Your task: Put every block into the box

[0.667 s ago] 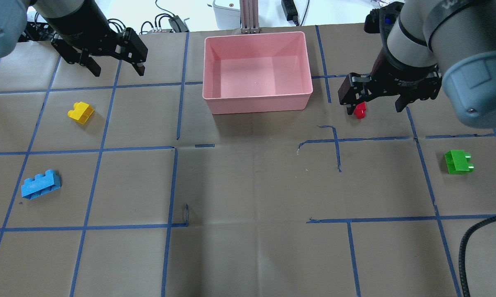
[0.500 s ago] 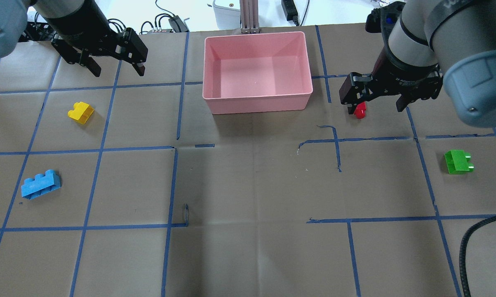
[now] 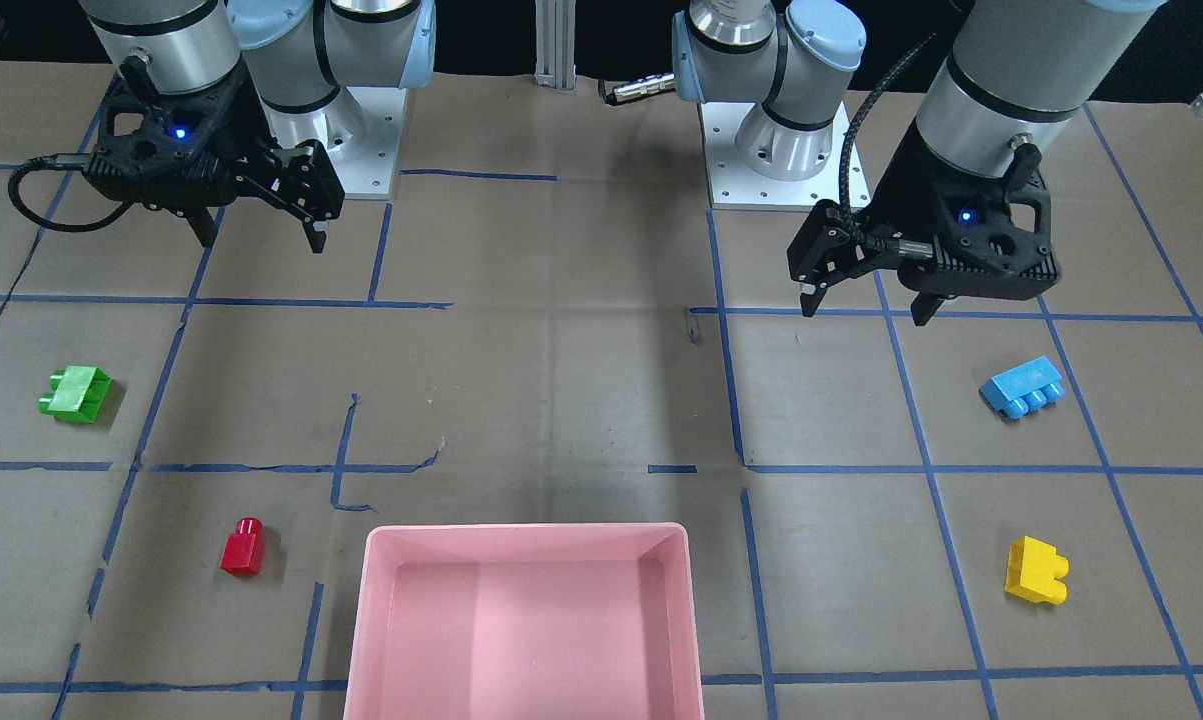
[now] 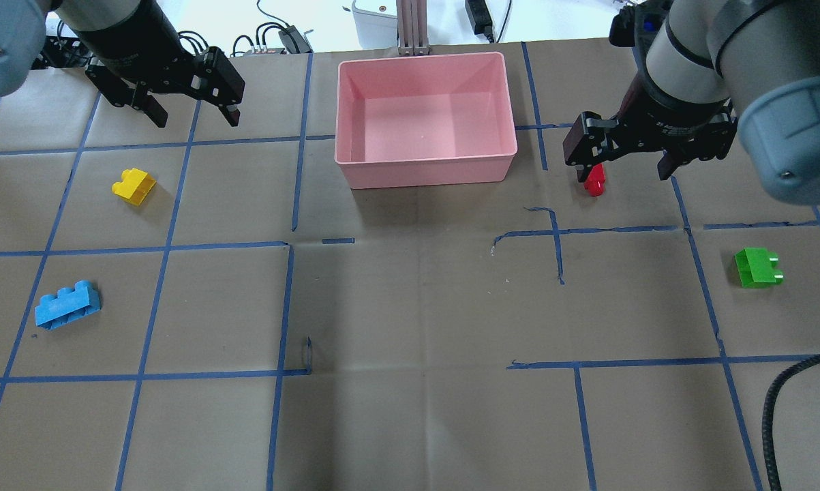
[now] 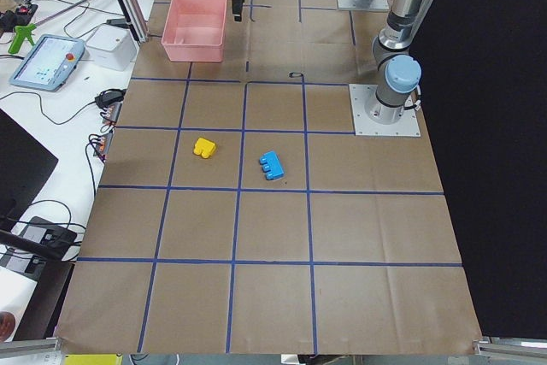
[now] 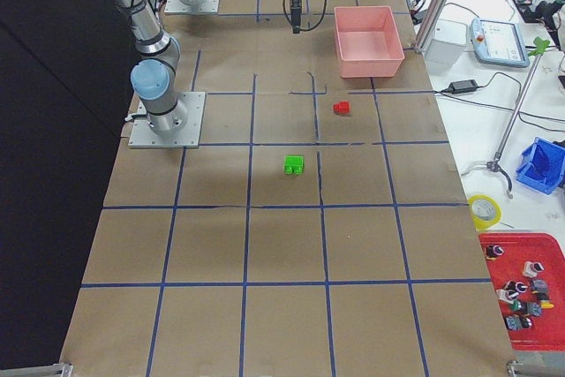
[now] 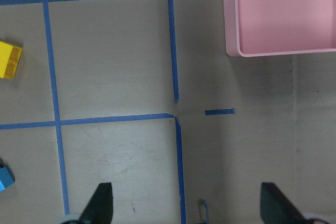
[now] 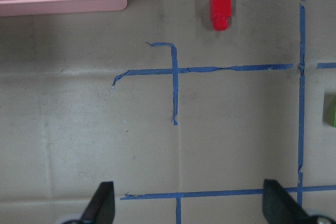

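Blocks are all lying outside the empty box (image 4: 427,170): seen from overhead, red (image 4: 594,181) and green (image 4: 757,266) at its 4 o'clock, yellow (image 4: 133,185) at 9, blue (image 4: 67,305) at 8. The right gripper (image 4: 622,176) and left gripper (image 4: 196,121) are hanging spread wide and empty, probably readying a first pick, red being nearest.

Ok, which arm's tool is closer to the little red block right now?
Right. The right tool hangs above the table on the same side of the pink box as the red block. The left tool is on the box's other side, the side with the yellow block.
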Controlling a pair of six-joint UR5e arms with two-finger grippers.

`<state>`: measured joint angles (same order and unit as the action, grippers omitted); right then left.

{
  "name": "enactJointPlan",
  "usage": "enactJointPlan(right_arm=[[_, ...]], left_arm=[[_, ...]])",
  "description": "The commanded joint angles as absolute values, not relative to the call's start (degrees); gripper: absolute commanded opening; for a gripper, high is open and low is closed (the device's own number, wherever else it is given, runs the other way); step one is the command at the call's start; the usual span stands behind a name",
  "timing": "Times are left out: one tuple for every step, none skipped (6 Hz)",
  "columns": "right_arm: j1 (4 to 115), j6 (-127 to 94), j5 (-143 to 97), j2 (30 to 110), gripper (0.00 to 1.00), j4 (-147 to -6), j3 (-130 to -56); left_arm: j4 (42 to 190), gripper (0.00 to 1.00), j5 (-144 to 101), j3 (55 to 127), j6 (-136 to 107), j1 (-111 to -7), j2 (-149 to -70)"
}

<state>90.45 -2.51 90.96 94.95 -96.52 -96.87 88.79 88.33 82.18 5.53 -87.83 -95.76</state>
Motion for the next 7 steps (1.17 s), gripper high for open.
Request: enactJointPlan(right_arm=[[89.2,-2.0,90.9,95.3,1.0,-97.1,-96.5],[89.1,-2.0,90.9,95.6,1.0,-97.1,-96.3],[89.3,-1.9,90.9,95.5,1.0,-97.1,-96.7],[89.3,-2.0,90.9,95.1,1.0,-97.2,-96.5],[89.3,-1.9,91.1,95.2,1.0,-97.1,-96.7],[89.3,-1.9,91.0,95.1,1.0,-97.1,-96.9],[89.3,-1.9,91.1,95.1,1.0,-97.1,-97.3]], left_arm=[[88.9,1.0,88.4,82.4,5.5,-87.8,-95.7],[88.9,1.0,88.3,82.4,5.5,-87.8,-95.6],[88.9,1.0,88.4,82.4,5.9,-87.5,-95.6],[89.1,1.0,88.9,82.4,17.3,-85.2,-95.5],[89.8,1.0,88.5,82.4,24.8,-77.0,-95.6],[91.3,1.0,88.2,83.4,39.0,-68.3,-95.8],[90.6,1.0,88.6,86.0,42.8,-61.0,-95.4]])
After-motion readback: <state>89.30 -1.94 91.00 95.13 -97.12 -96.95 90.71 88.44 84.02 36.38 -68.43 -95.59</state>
